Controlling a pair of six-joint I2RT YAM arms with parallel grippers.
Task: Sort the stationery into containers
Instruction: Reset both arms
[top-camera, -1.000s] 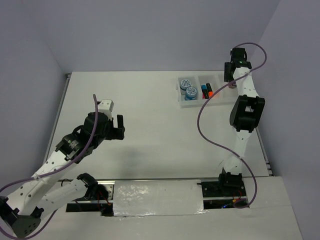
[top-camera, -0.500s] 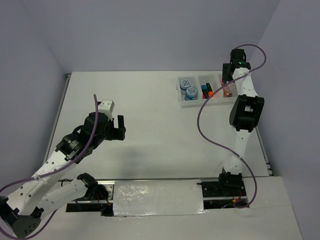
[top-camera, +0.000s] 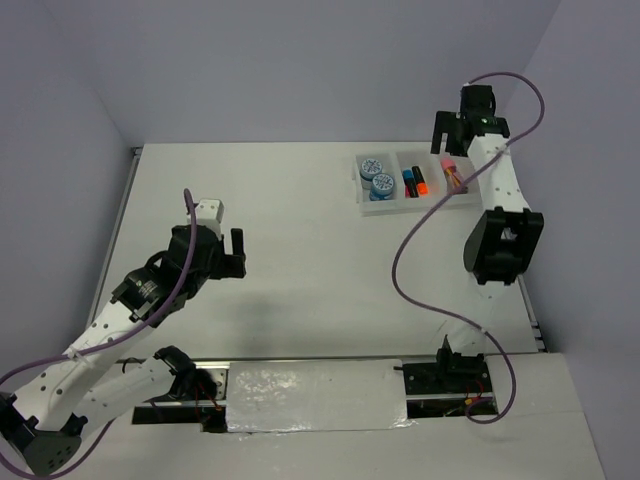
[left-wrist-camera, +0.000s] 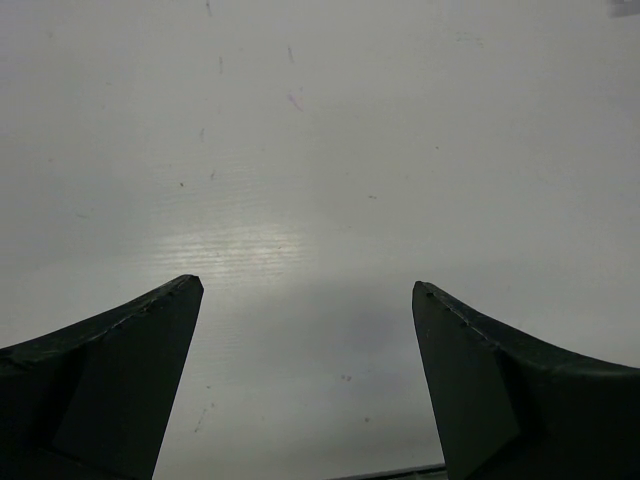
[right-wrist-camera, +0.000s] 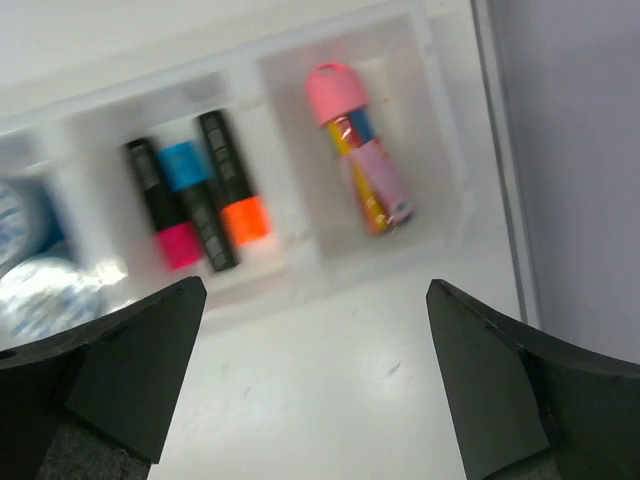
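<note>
The tray (right-wrist-camera: 290, 150) is milky white. The highlighters (right-wrist-camera: 200, 215) are black, one capped pink, one blue, one orange. At the upper right of the right wrist view the eraser (right-wrist-camera: 362, 170) has a plain pink end and a sleeve patterned in yellow, blue, pink and red. The rolls (top-camera: 376, 175) are blue with white markings. The left end effector (left-wrist-camera: 305, 283) and right end effector (right-wrist-camera: 315, 284) are black; the tabletop (top-camera: 300, 200) is white, the cables (top-camera: 400, 250) purple

No legible text or numbers, eraser (right-wrist-camera: 366, 178) sleeve print blurred, rolls (top-camera: 381, 184) too small
</note>
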